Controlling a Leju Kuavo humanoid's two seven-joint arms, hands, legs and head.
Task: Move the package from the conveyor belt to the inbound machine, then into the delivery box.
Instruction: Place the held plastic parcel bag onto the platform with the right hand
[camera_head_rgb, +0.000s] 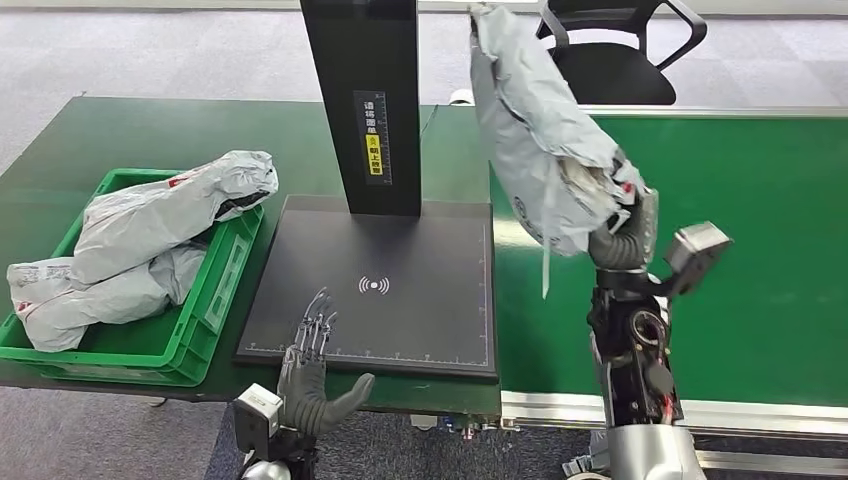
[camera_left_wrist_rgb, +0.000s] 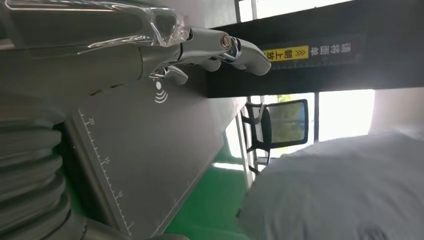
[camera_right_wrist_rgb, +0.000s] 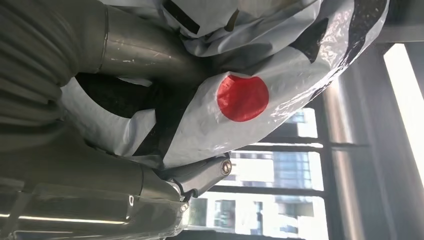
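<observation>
The right hand (camera_head_rgb: 622, 238) grips the grey package (camera_head_rgb: 535, 140) by its lower end, so the bag stands upright above the hand, over the green conveyor belt (camera_head_rgb: 760, 260). The left hand (camera_head_rgb: 312, 375) holds nothing, fingers apart, apparently just over the near edge of the inbound machine (camera_head_rgb: 400, 290).

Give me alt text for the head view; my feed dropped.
The right hand holds a grey package up above the green belt, beside the black scanner plate. The left hand rests open at the plate's near edge. A green box at left holds more grey packages.
</observation>
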